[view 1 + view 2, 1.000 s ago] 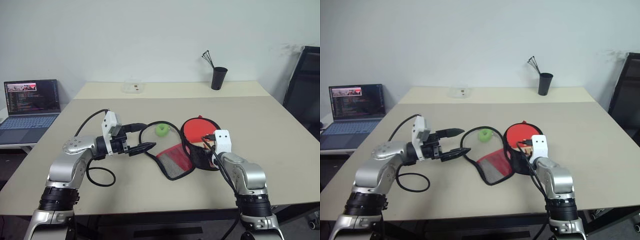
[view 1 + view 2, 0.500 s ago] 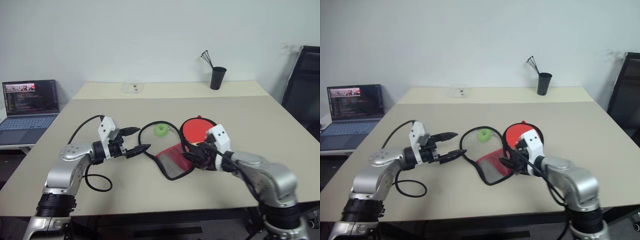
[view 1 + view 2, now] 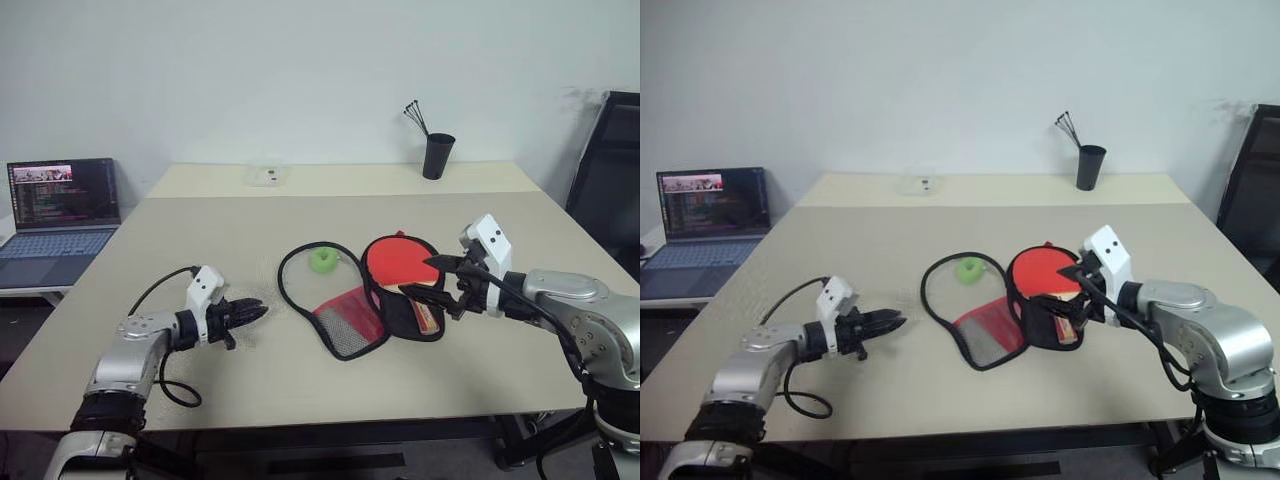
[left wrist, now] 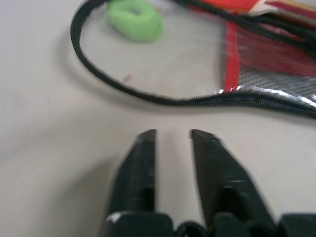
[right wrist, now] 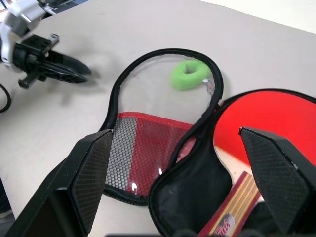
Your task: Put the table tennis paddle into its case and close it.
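Observation:
The case (image 3: 345, 320) lies unzipped in the middle of the table, its red mesh flap folded toward the front and its zip rim forming a loop around a green tag (image 3: 322, 260). The table tennis paddle (image 3: 395, 258) rests in the black half of the case, red face up, with its wooden handle (image 3: 427, 314) pointing at the table's front edge. My left gripper (image 3: 255, 311) hovers low over the table to the left of the case, shut on nothing, its fingers (image 4: 143, 163) close together. My right gripper (image 3: 418, 276) hangs open above the paddle, touching nothing.
An open laptop (image 3: 60, 215) sits on a side desk at the left. A black cup with sticks (image 3: 436, 155) and a small clear box (image 3: 266, 176) stand at the table's far edge. A black chair (image 3: 610, 170) is at the right. A cable loops by my left arm (image 3: 175, 385).
My left gripper has dropped and pulled left, away from the case's rim, and shut. My right gripper has lifted off the case and paddle, swung right and stands open.

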You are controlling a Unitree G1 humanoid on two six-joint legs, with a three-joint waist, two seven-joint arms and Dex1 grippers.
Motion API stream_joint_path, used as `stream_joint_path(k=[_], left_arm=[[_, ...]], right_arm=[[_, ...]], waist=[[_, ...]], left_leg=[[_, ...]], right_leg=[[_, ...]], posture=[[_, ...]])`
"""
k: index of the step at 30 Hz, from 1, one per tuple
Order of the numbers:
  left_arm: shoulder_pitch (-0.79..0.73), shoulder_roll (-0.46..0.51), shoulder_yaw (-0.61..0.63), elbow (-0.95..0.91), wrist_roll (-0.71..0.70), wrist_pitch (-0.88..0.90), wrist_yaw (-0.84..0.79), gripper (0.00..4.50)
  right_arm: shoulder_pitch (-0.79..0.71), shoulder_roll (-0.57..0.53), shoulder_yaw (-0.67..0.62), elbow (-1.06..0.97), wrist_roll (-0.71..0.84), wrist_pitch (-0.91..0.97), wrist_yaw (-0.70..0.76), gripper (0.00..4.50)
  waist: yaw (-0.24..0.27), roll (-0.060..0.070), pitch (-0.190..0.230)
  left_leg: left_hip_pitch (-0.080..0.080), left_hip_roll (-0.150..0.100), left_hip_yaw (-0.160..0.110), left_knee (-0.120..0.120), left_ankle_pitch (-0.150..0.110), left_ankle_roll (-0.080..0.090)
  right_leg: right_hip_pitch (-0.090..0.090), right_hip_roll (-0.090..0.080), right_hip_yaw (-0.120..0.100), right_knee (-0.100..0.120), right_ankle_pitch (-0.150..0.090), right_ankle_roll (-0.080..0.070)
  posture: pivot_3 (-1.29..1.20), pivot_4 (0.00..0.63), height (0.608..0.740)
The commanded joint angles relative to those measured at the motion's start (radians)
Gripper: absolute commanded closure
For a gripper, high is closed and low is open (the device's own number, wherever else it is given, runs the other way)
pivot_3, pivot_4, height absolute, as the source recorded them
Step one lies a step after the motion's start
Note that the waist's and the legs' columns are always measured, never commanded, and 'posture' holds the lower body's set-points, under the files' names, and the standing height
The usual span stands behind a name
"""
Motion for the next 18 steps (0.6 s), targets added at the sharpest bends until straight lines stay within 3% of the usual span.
stream_joint_path(k=[1,18], left_arm=[[-0.051,-0.024,0.006,0.031,0.016,-0.066,0.009,4.48],[-0.274,-0.250,-0.027,0.394,0.100,-0.250,0.054,4.48]], right_arm=[[-0.001,-0.006,0.001,-0.030,0.019,-0.026,-0.001,0.00],[0.011,-0.001,0.012,-0.021,0.032,-0.042,-0.036,0.00]], waist=[[0.003,0.000,0.000],[0.020,0.000,0.000]], left_leg=[[0.000,0.000,0.000,0.000,0.000,0.000],[0.000,-0.001,0.001,0.001,0.000,0.000]], right_leg=[[0.000,0.000,0.000,0.000,0.000,0.000],[0.000,0.000,-0.001,0.000,0.000,0.000]], posture=[[0.00,0.150,0.740],[0.00,0.150,0.740]])
